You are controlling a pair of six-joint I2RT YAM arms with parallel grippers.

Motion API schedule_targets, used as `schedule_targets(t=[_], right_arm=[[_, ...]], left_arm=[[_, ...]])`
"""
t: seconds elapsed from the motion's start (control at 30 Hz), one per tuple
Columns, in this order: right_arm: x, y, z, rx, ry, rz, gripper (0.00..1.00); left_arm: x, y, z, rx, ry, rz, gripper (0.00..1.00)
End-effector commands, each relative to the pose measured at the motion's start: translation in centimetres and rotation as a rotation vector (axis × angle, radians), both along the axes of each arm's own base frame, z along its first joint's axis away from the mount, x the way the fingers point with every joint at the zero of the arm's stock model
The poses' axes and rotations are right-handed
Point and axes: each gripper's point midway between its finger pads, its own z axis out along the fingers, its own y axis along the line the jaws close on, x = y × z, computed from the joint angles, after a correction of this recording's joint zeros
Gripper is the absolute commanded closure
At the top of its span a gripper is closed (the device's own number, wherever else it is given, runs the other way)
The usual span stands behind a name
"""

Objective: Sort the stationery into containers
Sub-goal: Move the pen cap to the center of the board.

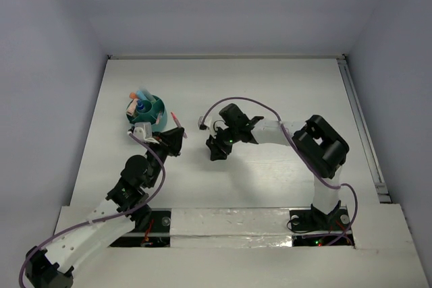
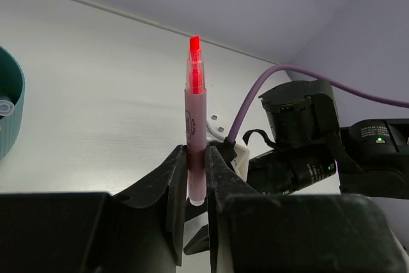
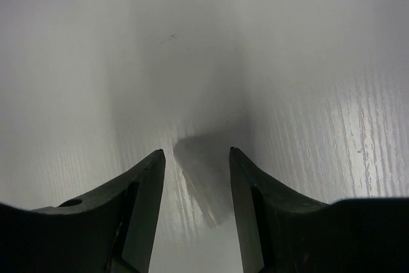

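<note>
My left gripper (image 2: 196, 153) is shut on a pink marker (image 2: 195, 113) with a red cap, which stands upright between the fingers. From above, that marker (image 1: 177, 120) and the left gripper (image 1: 178, 135) sit just right of the round teal pot (image 1: 155, 114). The pot holds several pens and a blue-capped tube (image 1: 141, 104). Its teal rim (image 2: 13, 110) shows at the left edge of the left wrist view. My right gripper (image 3: 196, 155) is open with only bare table between its fingers. It hovers mid-table (image 1: 217, 151), right of the left gripper.
The right arm's wrist and purple cable (image 2: 307, 126) are close behind the held marker. White walls enclose the table on the left, back and right; a rail (image 1: 361, 126) runs along the right edge.
</note>
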Motion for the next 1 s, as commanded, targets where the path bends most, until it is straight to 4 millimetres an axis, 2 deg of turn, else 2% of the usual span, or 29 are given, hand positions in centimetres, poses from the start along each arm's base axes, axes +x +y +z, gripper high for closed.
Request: schedule_targets(t=[0.0, 0.07, 0.13, 0.2, 0.23, 0.27, 0.3, 0.33, 0.37, 0.43, 0.47, 0.53, 0.6, 0.63, 0.67, 0.7, 0.73, 0.77, 0.83, 0.97], right_arm=[[0.2, -0.3, 1.5, 0.004, -0.049, -0.018, 0.47], [0.4, -0.2, 2.3, 0.017, -0.08, -0.05, 0.43], [0.9, -0.3, 4.5, 0.052, -0.107, -0.118, 0.38], [2.4, -1.1, 5.6, 0.058, -0.168, -0.228, 0.35], [2.6, -1.3, 7.6, 0.095, -0.169, -0.299, 0.37], [3.2, -1.9, 8.1, 0.111, -0.193, -0.364, 0.4], [2.9, -2.1, 8.8, 0.134, -0.181, -0.395, 0.41], [2.1, -2.0, 10.5, 0.187, -0.136, -0.447, 0.43], [1.9, -2.1, 11.0, 0.209, -0.126, -0.489, 0.45], [0.7, -2.7, 10.1, 0.225, -0.003, -0.583, 0.89], [0.0, -2.3, 10.5, 0.254, 0.022, -0.589, 1.0], [-2.2, -1.8, 9.2, 0.244, 0.113, -0.608, 1.0], [-3.2, -1.6, 7.5, 0.185, 0.143, -0.652, 1.0], [-2.9, -1.7, 7.2, 0.173, 0.173, -0.713, 0.98], [-2.8, -2.3, 6.4, 0.132, 0.175, -0.765, 0.9], [-2.8, -2.3, 5.7, 0.117, 0.194, -0.787, 0.79], [-2.8, -2.3, 5.5, 0.115, 0.223, -0.817, 0.59], [-2.6, -2.5, 5.2, 0.108, 0.228, -0.846, 0.52], [-2.6, -2.4, 4.5, 0.096, 0.258, -0.88, 0.42], [-1.7, -2.7, 3.0, 0.063, 0.253, -0.951, 0.39]], left_arm=[[0.1, 0.6, 0.3, -0.024, -0.02, 0.026, 1.0], [0.1, 0.6, 0.4, -0.026, -0.022, 0.026, 1.0], [0.0, 0.6, 0.4, -0.026, -0.022, 0.025, 1.0], [0.0, 0.5, 0.4, -0.025, -0.021, 0.022, 1.0], [0.0, 0.5, 0.4, -0.024, -0.021, 0.017, 1.0], [-0.1, 0.4, 0.5, -0.028, -0.025, 0.014, 1.0], [-0.1, 0.4, 0.6, -0.03, -0.027, 0.012, 1.0], [-0.1, 0.3, 0.7, -0.032, -0.03, 0.005, 1.0], [-0.2, 0.3, 0.7, -0.032, -0.03, 0.003, 1.0], [-0.3, 0.1, 0.8, -0.035, -0.034, -0.008, 1.0], [-0.3, 0.1, 0.8, -0.036, -0.033, -0.011, 1.0], [-0.4, -0.1, 0.9, -0.039, -0.036, -0.022, 1.0], [-0.5, -0.3, 0.9, -0.043, -0.036, -0.033, 1.0], [-0.6, -0.5, 0.9, -0.041, -0.036, -0.043, 1.0], [-0.6, -0.5, 0.9, -0.042, -0.035, -0.047, 1.0], [-0.7, -0.5, 1.0, -0.047, -0.037, -0.05, 1.0], [-0.8, -0.7, 1.1, -0.049, -0.041, -0.059, 1.0], [-0.8, -0.7, 1.1, -0.051, -0.042, -0.064, 1.0], [-1.0, -0.9, 1.2, -0.056, -0.045, -0.075, 1.0], [-1.2, -0.9, 1.3, -0.059, -0.049, -0.084, 1.0]])
